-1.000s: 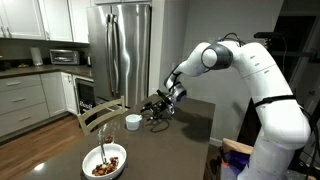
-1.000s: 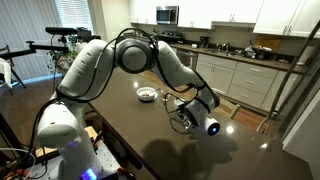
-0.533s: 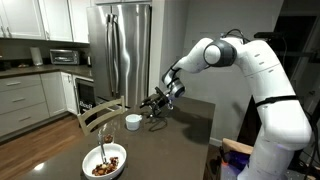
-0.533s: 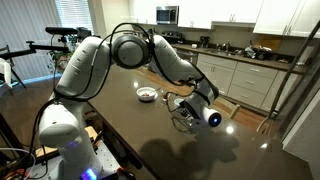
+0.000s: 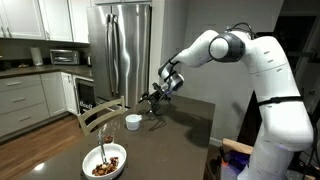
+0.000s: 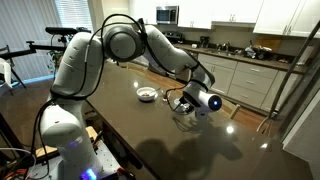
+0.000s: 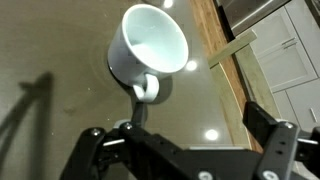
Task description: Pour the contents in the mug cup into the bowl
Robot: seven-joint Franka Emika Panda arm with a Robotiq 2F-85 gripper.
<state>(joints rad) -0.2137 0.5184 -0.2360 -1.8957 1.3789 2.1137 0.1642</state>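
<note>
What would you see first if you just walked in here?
The big white robot arm stretching over the dark table, its open gripper hovering close to a white mug cup that looks empty inside. Next comes the white bowl at the table's near end, holding brown bits and a utensil.

No legible text, label, brand or number noted — mug cup (image 7: 152, 45), bowl (image 5: 104, 173) and refrigerator (image 5: 120, 50) show none.
</note>
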